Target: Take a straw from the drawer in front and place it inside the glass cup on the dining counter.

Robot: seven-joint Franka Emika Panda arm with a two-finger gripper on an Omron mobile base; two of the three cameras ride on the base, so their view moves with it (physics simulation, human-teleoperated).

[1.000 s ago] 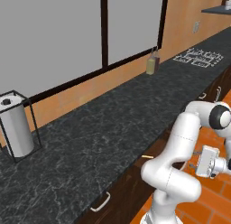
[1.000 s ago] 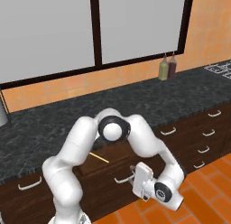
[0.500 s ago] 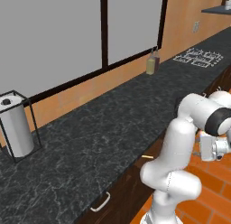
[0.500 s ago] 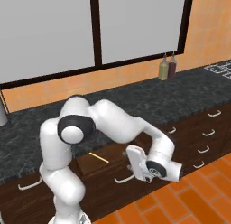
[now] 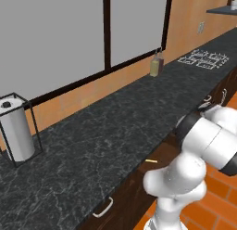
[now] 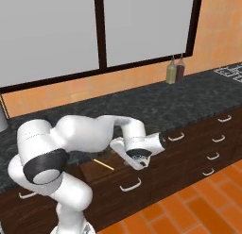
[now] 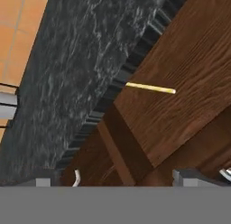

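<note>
A: While my gripper hangs over the open drawer, jaws spread wide, I'm holding nothing.

B: Straw?

A: 1 yellow straw lies flat on the drawer's brown floor, near the back under the black counter edge. Not touching my fingers.

B: Anything else around?

A: 2 bottles stand by the window, paper towel roll at far left on the counter.

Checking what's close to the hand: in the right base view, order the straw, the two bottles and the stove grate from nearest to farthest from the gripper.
1. Straw: lying in the open drawer, just left of the gripper.
2. Two bottles: by the window, up right.
3. Stove grate: far right edge of the counter.
</note>
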